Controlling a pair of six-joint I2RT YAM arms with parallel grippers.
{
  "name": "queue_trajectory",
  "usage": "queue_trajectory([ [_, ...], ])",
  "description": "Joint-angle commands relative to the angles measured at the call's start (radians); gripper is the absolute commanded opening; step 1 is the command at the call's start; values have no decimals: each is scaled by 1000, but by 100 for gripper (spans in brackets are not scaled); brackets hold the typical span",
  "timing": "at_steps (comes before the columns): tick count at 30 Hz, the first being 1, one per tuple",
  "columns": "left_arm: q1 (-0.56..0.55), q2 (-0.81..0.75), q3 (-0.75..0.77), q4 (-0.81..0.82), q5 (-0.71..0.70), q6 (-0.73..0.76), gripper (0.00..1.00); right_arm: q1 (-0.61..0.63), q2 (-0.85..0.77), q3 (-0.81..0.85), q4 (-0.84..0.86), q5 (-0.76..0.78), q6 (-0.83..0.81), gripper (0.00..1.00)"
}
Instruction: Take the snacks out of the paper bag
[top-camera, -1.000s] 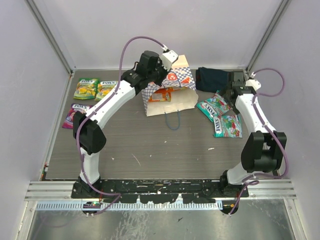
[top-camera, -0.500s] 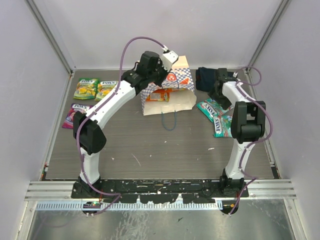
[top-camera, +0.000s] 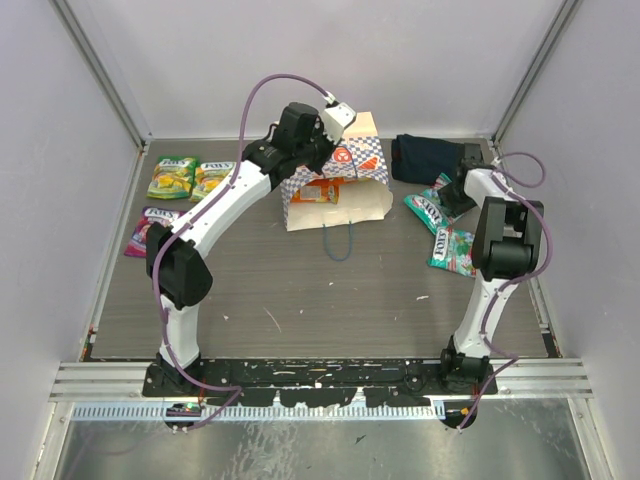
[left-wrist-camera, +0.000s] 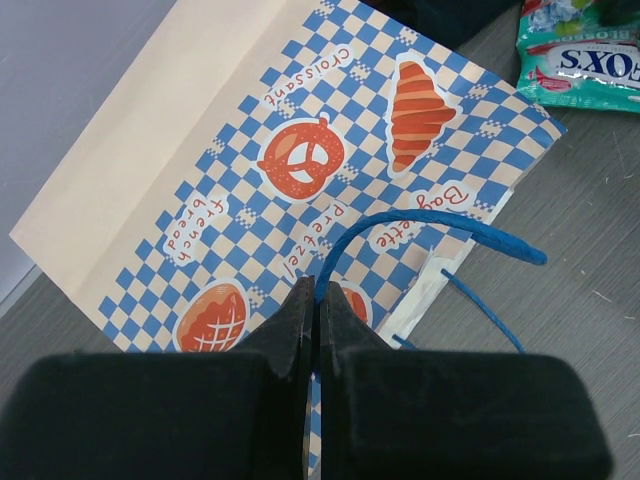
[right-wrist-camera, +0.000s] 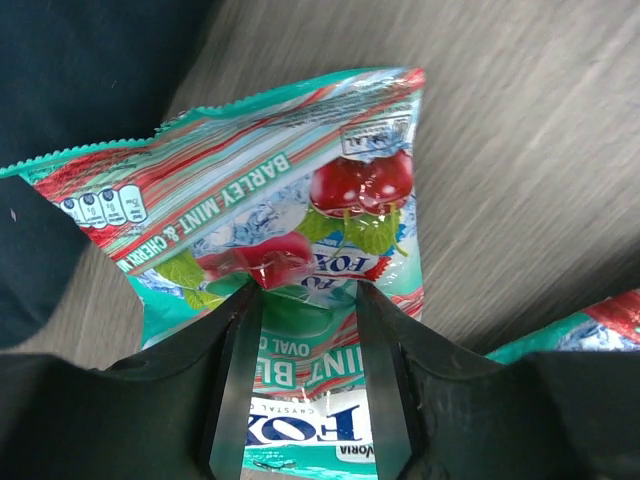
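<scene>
The paper bag (top-camera: 352, 168) lies on its side at the back middle, checkered face up (left-wrist-camera: 200, 200). My left gripper (top-camera: 338, 116) hangs above it, shut on its blue string handle (left-wrist-camera: 440, 225), which runs between the fingertips (left-wrist-camera: 318, 292). An orange snack (top-camera: 320, 190) shows in the bag's mouth. My right gripper (top-camera: 455, 192) is down on a teal-white snack pouch (top-camera: 428, 207) right of the bag. Its jaws (right-wrist-camera: 307, 290) press that pouch (right-wrist-camera: 330, 190) from both sides and buckle it upward.
A dark navy folded cloth (top-camera: 425, 155) (right-wrist-camera: 90, 70) lies just behind the right gripper. A second teal pouch (top-camera: 453, 250) lies nearer. Two green-yellow pouches (top-camera: 192, 178) and a purple one (top-camera: 148, 228) lie at the left. The bag's other handle loop (top-camera: 340, 240) trails forward.
The right gripper has swung back toward the right wall and narrowed its jaws onto the teal pouch, which has shifted and buckled. The left gripper and bag have stayed still.
</scene>
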Motion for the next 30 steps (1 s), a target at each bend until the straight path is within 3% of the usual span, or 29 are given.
queue_trajectory([
  [1, 6, -24, 18, 15, -11, -1, 0, -55, -43, -104, 28, -14, 159, 48],
  [6, 5, -17, 27, 3, -4, -5, 0, -69, -66, -176, 14, -53, 331, 47],
  [11, 5, -20, 22, -8, -8, -5, 0, -61, -88, -240, -14, -122, 489, 35],
  [14, 5, -19, 18, -8, -7, -8, 0, -24, -117, -271, -10, -128, 540, 35],
  [17, 6, -16, 20, -9, -3, -13, 0, 45, -143, -247, -15, -99, 536, 42],
  [21, 7, -13, 29, -18, 0, -13, 0, 104, -181, -165, -63, 21, 482, 61],
  [23, 6, -14, 31, -25, 0, -9, 0, 108, -204, -130, -68, 64, 423, 62],
  [24, 8, -16, 30, -26, -2, -7, 0, 109, -213, -118, -69, 81, 392, 60],
  [30, 8, -19, 30, -32, -4, -8, 0, 109, -243, -133, 39, 36, 239, 14],
])
